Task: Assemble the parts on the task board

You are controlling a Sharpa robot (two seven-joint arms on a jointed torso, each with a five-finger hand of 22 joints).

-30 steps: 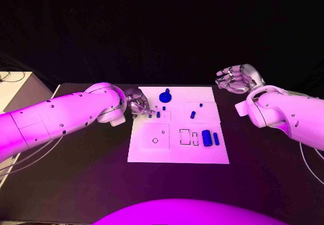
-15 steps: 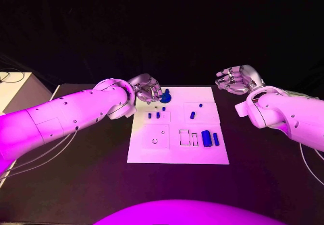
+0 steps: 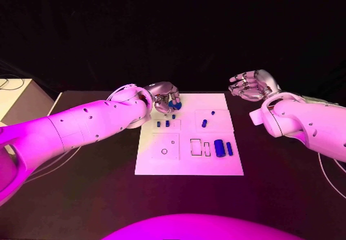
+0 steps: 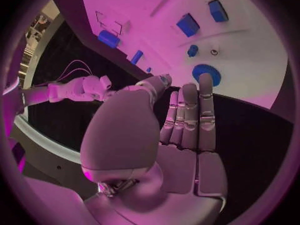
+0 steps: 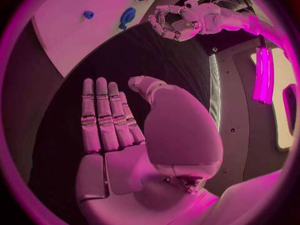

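Left hand (image 3: 165,97) poised at the far left corner of the white board (image 3: 189,165) — fingers straight and side by side in the left wrist view, thumb set apart, nothing held. Blue round part (image 4: 206,74) on the board just beyond those fingertips, partly hidden behind the hand from above. Right hand (image 3: 250,85) raised off the board's far right corner over the black table (image 3: 288,185), fingers curled loosely inward from above, yet flat and empty, palm open, in the right wrist view. Scattered over the board — two small blue pegs (image 3: 163,123) side by side behind an outlined square, a slanted blue piece (image 3: 205,122) toward the middle, a tiny blue dot (image 3: 213,112) farther back, and two blue cylinders lying flat near the right edge, beside empty rectangular outlines.
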